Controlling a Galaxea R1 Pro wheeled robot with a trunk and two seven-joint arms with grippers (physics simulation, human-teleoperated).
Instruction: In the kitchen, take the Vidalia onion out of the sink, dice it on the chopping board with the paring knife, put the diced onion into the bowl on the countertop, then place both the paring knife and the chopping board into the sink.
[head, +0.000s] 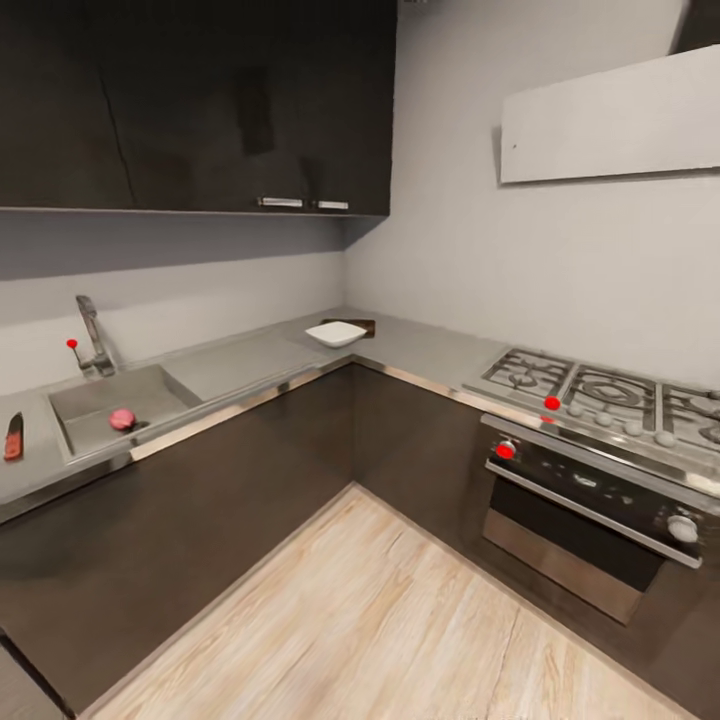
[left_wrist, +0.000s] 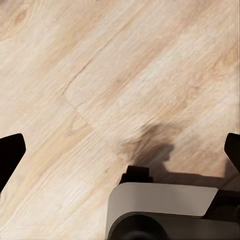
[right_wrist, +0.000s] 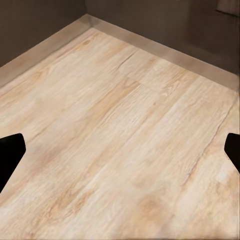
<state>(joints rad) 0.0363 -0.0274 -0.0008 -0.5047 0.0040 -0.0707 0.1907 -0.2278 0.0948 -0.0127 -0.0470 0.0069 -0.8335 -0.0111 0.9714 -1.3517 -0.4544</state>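
Onion (head: 121, 419) lying in sink (head: 90, 405), far from both jaws.
Left jaws (left_wrist: 120, 150) and right jaws (right_wrist: 120, 150) are hanging open over floor (right_wrist: 125, 125); approach squarely, bringing onion between them.

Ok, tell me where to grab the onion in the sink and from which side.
Take the onion across its round middle, coming straight down from above. It sits low on the floor of the sink, so the basin walls would likely block a sideways approach. Both grippers are open.
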